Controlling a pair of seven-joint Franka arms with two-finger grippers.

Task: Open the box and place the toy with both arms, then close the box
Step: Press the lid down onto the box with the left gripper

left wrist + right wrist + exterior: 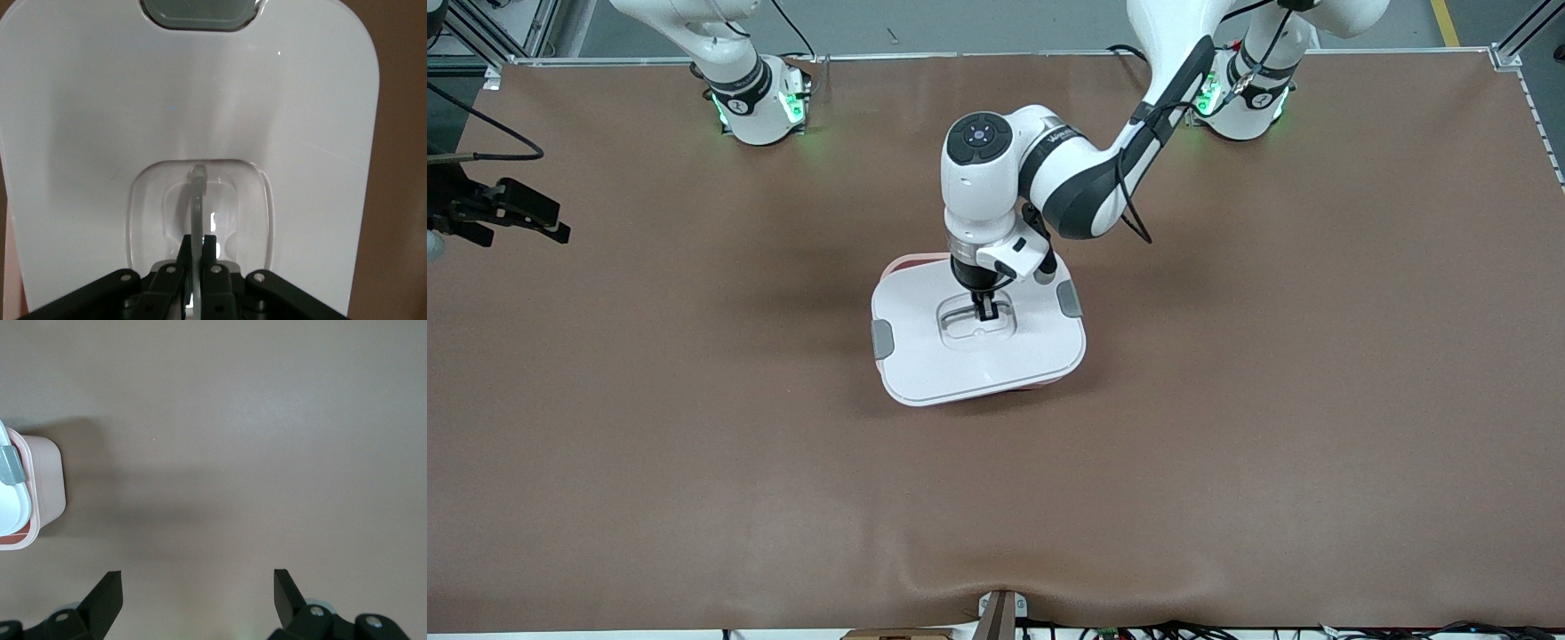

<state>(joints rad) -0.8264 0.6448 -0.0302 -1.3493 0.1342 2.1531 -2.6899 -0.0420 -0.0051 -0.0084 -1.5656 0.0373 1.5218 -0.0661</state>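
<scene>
Right arm (729, 67): waits at its own end of the table; the base and lower links show at the top of the front view, the gripper at its left edge.
Right gripper (197, 597): fingers spread wide with nothing between them, over bare brown table (649, 427); its wrist view catches one corner of the box (37, 487) and a grey clip (11, 465) at the picture's edge.
Box (978, 333): stands near the middle of the table, pink tub under a white lid (925, 356); the lid is held slightly askew just over the tub, so a strip of pink rim shows along the edge farther from the front camera and a sliver along the nearer edge.
Clips: one grey clip (881, 339) toward the right arm's end, the other (1069, 299) toward the left arm's end.
Handle (197, 200): clear, standing up out of the recess in the middle of the lid.
Left arm (1085, 178): reaches from its base down over the box.
Left gripper (985, 308): fingers (215, 257) pinched onto the clear handle, one on each side, inside the recess.
Toy: not visible in any view.
</scene>
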